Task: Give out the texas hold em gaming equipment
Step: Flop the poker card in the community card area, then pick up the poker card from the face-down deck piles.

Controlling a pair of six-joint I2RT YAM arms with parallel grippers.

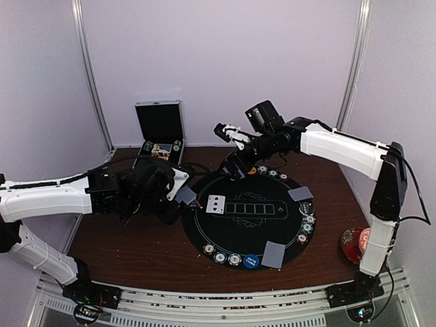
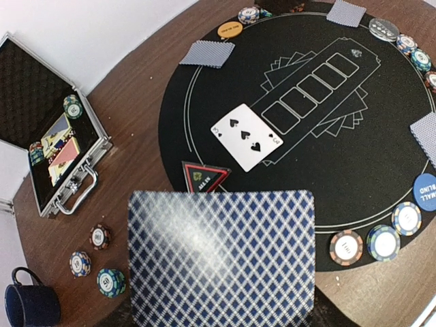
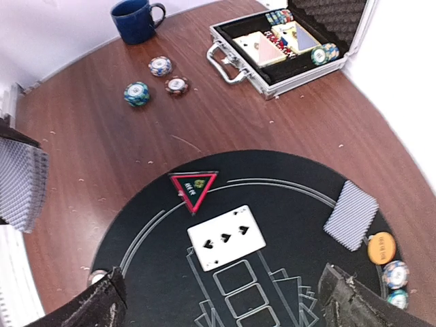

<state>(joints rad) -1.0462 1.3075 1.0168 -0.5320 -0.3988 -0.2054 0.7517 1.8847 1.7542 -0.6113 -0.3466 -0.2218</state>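
Note:
My left gripper (image 1: 176,197) is shut on a deck of blue-diamond-backed cards (image 2: 221,255) at the left edge of the round black mat (image 1: 245,235); the deck hides its fingers in the left wrist view. The deck also shows in the right wrist view (image 3: 20,184). A face-up three of spades (image 2: 246,136) lies on the mat beside a red triangle marker (image 2: 204,177). My right gripper (image 3: 228,303) is open and empty above the mat's far edge. Face-down cards (image 1: 274,254), a blue disc (image 1: 251,260), an orange disc (image 3: 381,248) and chips (image 2: 383,242) ring the mat.
An open metal case (image 1: 160,133) with cards and chips stands at the back left. Three chip stacks (image 3: 136,93) and a blue mug (image 3: 136,19) sit on the wooden table left of the mat. A red cup and saucer (image 1: 354,244) stands at the right.

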